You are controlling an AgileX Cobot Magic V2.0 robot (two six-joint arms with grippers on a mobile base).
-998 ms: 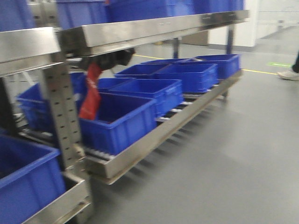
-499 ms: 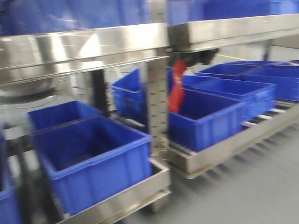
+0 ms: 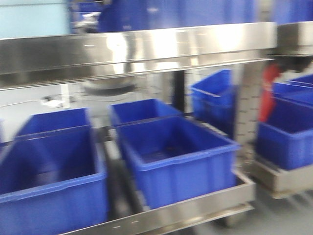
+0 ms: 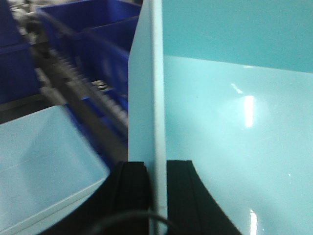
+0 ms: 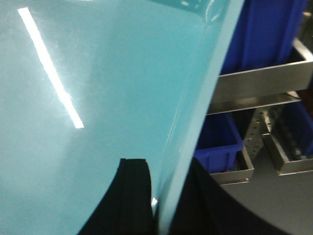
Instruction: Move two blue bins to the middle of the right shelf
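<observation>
In the left wrist view my left gripper (image 4: 156, 164) is shut on the thin upright wall of a pale light-blue bin (image 4: 234, 122), one black finger on each side. My right gripper (image 5: 164, 161) is shut on a tilted wall of a pale light-blue bin (image 5: 98, 98) in the same way. A second pale light-blue surface with a light rim (image 4: 34, 166) lies low on the left. A broad shiny steel rail (image 3: 137, 49) of a rack's middle level spans the front view. A pale blue patch (image 3: 32, 17) shows above it at the top left.
Dark royal-blue bins (image 3: 176, 156) (image 3: 49, 181) fill the rack's bottom level, and more stand on the level above the rail. A perforated upright (image 3: 247, 107) stands at the right with a red tag (image 3: 268, 93) behind it. Roller tracks (image 4: 93, 103) run past the left gripper.
The front view has swung left: the rack, its upright and the red tag slid from left to right across the frame. Two near dark-blue bins now fill the centre.
</observation>
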